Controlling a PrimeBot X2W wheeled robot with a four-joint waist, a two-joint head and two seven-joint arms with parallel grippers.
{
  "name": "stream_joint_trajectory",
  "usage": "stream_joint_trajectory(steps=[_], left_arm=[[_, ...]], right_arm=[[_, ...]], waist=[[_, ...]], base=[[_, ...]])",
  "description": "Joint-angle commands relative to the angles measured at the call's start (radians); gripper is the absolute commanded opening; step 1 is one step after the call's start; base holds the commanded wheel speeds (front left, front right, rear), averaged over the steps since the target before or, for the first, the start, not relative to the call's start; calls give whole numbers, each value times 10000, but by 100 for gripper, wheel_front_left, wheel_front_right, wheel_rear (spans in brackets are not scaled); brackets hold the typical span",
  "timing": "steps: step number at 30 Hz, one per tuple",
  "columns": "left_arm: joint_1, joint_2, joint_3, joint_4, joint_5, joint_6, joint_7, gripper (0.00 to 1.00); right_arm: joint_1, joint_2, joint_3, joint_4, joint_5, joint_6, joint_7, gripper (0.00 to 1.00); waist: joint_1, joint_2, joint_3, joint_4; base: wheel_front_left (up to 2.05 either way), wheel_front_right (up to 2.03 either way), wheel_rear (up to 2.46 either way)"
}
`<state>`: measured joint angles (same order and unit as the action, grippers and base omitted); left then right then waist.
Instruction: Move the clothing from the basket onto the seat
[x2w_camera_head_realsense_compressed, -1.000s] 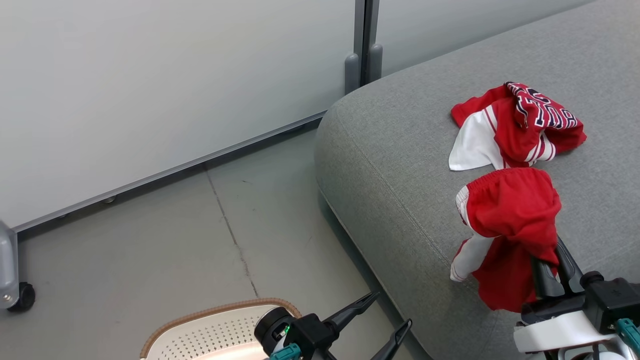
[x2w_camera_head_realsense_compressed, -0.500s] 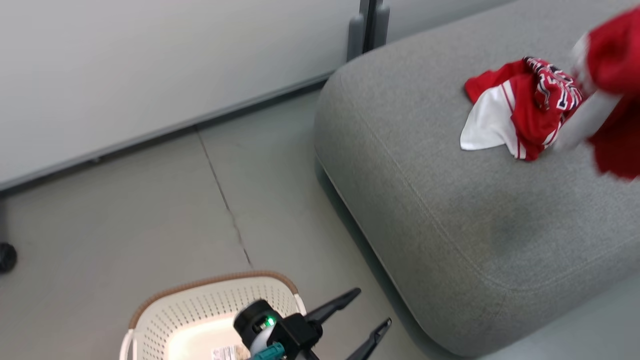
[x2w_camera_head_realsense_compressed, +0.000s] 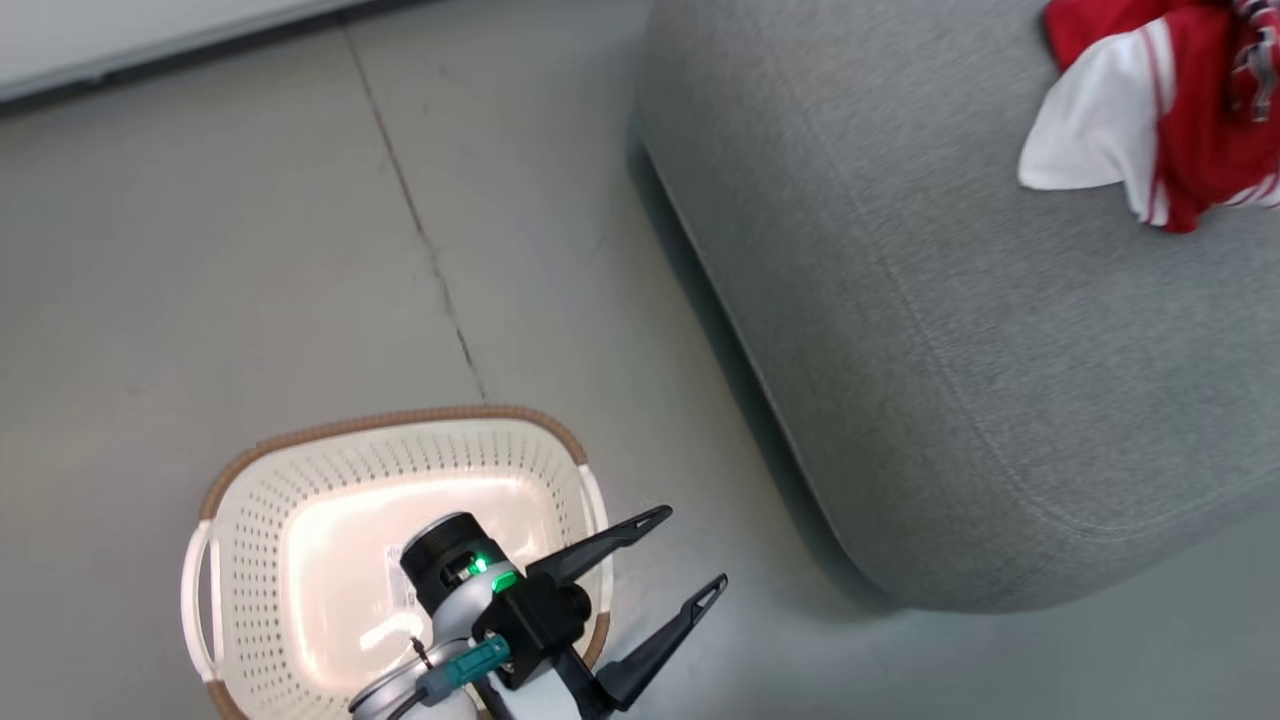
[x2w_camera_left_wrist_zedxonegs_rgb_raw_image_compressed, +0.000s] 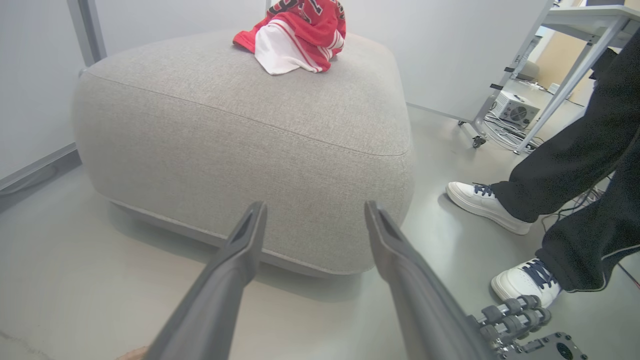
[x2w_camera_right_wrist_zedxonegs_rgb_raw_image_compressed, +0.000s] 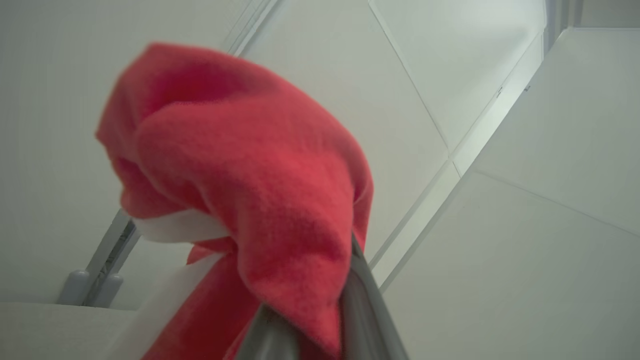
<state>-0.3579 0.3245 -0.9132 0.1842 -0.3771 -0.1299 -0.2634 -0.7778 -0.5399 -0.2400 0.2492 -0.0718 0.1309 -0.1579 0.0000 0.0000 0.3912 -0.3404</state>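
Hovering above the right rim of the basket (x2w_camera_head_realsense_compressed: 400, 418), the left end effector (x2w_camera_head_realsense_compressed: 692, 548) has its two dark fingers spread wide with nothing between them. The left wrist view shows the same wide gap (x2w_camera_left_wrist_zedxonegs_rgb_raw_image_compressed: 315, 207), pointed at the side wall of the seat (x2w_camera_left_wrist_zedxonegs_rgb_raw_image_compressed: 240, 145).

Basket: stands on the grey floor (x2w_camera_head_realsense_compressed: 250, 250), near the rounded corner of the seat (x2w_camera_head_realsense_compressed: 900, 300) but apart from it. Its pale perforated bottom shows beneath the arm.

Seat: one red-and-white garment (x2w_camera_head_realsense_compressed: 1150, 120) lies crumpled on the top surface, well away from the basket. Its white panel faces the seat's edge on the basket side. In the left wrist view the same garment (x2w_camera_left_wrist_zedxonegs_rgb_raw_image_compressed: 295, 35) sits toward the far edge of the cushion.

Right end effector (x2w_camera_right_wrist_zedxonegs_rgb_raw_image_compressed: 315, 320): fingers close together, pinching a second red garment (x2w_camera_right_wrist_zedxonegs_rgb_raw_image_compressed: 250, 165). The fabric drapes over the fingertips, with a white band below, and is held up against a pale wall panel (x2w_camera_right_wrist_zedxonegs_rgb_raw_image_compressed: 500, 100). The fabric is slightly blurred.

Person: legs in dark trousers and white shoes (x2w_camera_left_wrist_zedxonegs_rgb_raw_image_compressed: 487, 205) stand on the floor beside the seat.
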Motion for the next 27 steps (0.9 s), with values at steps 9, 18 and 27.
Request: stream_joint_trajectory(steps=[9,18,27], left_arm=[[-408,769,217,-456,181,-13,-10,100],[-503,873,169,-625,276,-11,-10,100],[-528,660,362,-375,251,-13,-10,100]], right_arm=[[-1767,178,-1856,3872,-245,-1,-110,0],[-2567,574,-2412,6450,-712,-1,-414,0],[-3109,711,-2382,7970,-1239,0,59,100]], waist=[[0,0,1488,725],[0,0,1862,987],[0,0,1985,1243]], base=[[0,0,0],[0,0,0],[0,0,0]])
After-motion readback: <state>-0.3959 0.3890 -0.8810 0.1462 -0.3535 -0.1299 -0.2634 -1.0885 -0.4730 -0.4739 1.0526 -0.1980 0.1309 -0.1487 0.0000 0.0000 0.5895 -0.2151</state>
